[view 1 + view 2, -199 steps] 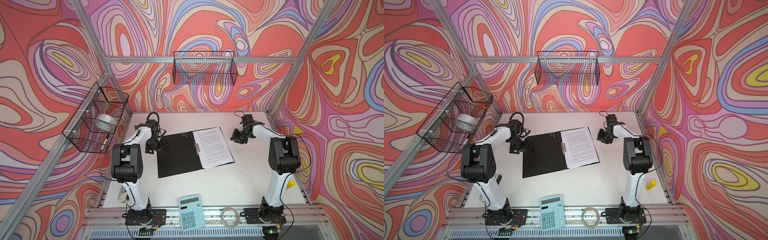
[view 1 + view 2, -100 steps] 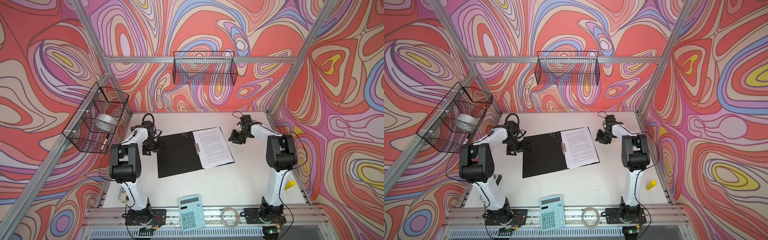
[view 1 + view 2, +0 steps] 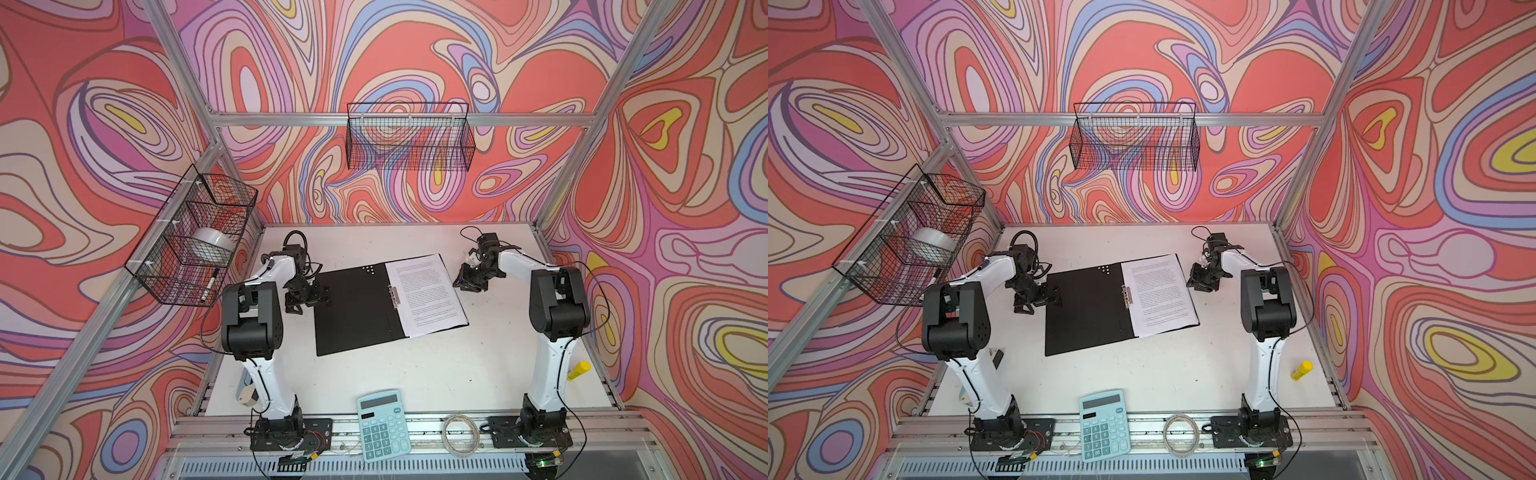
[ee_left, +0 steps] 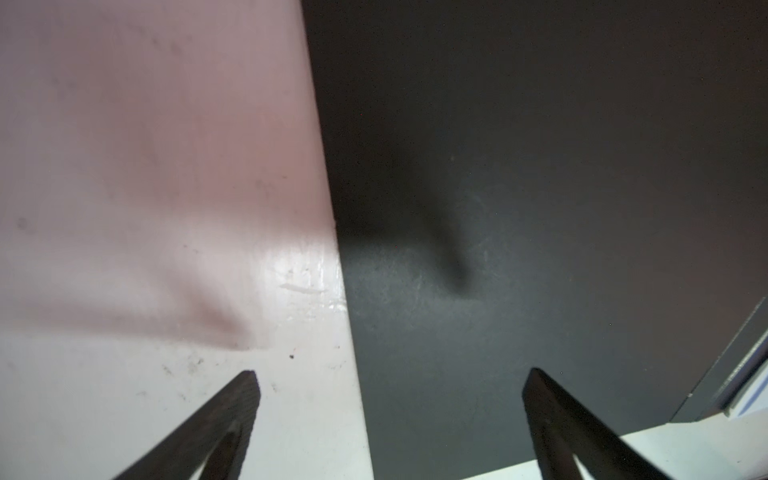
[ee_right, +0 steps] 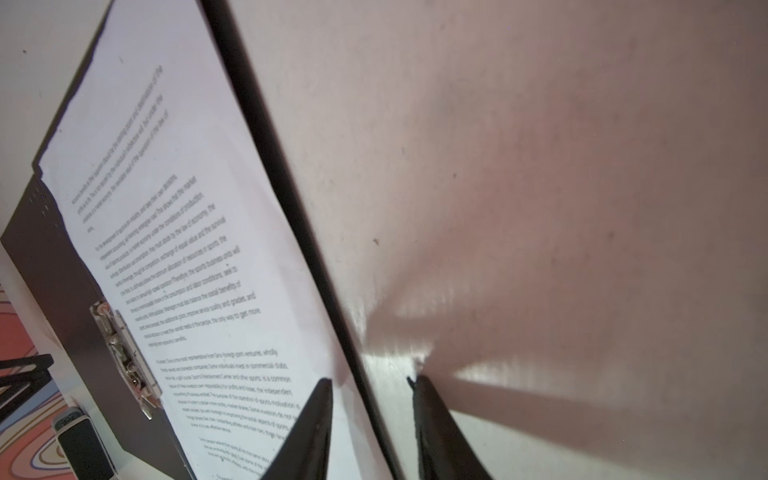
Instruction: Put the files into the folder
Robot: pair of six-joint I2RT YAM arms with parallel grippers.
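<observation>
While the whole layout is given only in both top views, the contact at the edges is shown only by the wrist cameras. In a top view the open black folder [image 3: 355, 309] is seen lying flat on the white table [image 3: 415, 374], between the two grippers. The white printed paper sheets [image 3: 428, 291] are laid on the half nearer the right gripper [image 3: 467, 282]. The bare black half reaches to the left gripper [image 3: 307, 296].

In the left wrist view that gripper is seen spread wide and released. One of its fingers [image 4: 245, 390] is held over the table, its mate over the black cover, so that the folder's outer edge is straddled; nothing is grasped.

In the right wrist view the right gripper is seen partly parted. One of its fingers [image 5: 322, 399] is over the printed sheet, its mate over the table, and the folder's thin black border runs through the gap; nothing is seen clamped. Here too can the lines of text be made out, and the metal spine clip [image 5: 124, 353] beyond the sheets.

Bare table is left outward of each gripper, up to the frame rails. A wider bare stretch is seen between the folder's near edge and the teal calculator [image 3: 384, 424]. A yellow tube [image 3: 578, 370] lies well apart from the right gripper, by the side rail.
</observation>
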